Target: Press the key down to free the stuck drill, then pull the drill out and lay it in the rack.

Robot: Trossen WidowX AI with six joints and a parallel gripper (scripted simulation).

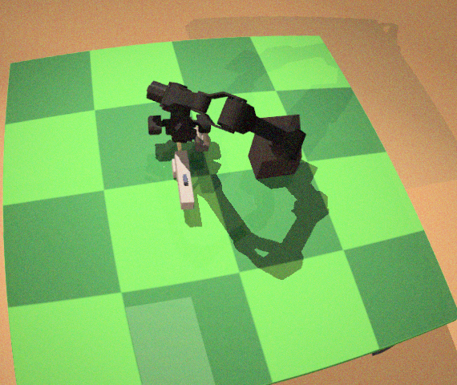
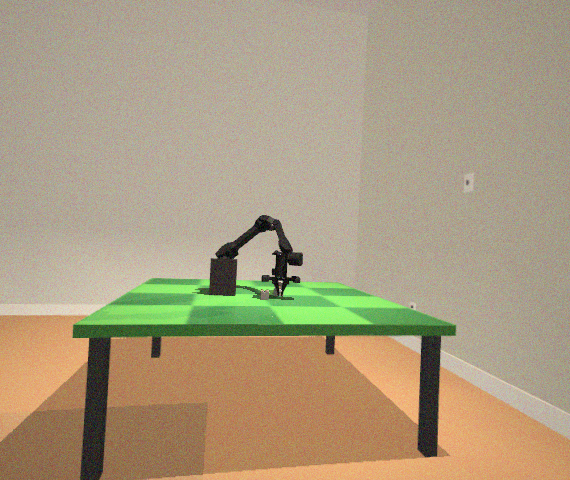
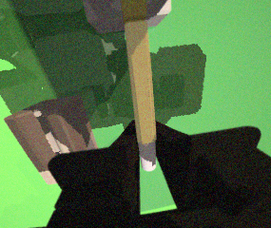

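My gripper (image 1: 180,139) (image 2: 279,294) (image 3: 141,123) is shut on the drill (image 1: 179,146) (image 3: 142,90), a thin yellow rod with a grey tip. In the wrist view its shaft crosses in front of the end of the pale holder block (image 1: 186,191) (image 3: 107,15). Its far end is out of frame, so I cannot tell whether it is clear of the bore. A small blue piece (image 1: 185,179) shows on top of the block, and a pale tab (image 1: 174,169) sticks out at its side; which is the key is unclear. The grooved pinkish-brown rack (image 1: 202,139) (image 2: 264,295) (image 3: 54,135) stands beside the gripper.
The dark arm base (image 1: 276,153) (image 2: 222,276) stands beyond the rack from the gripper. All stand on a green checkered table (image 1: 54,244) (image 2: 264,330). A paler rectangle (image 1: 168,339) shows on the table near the front in the top view.
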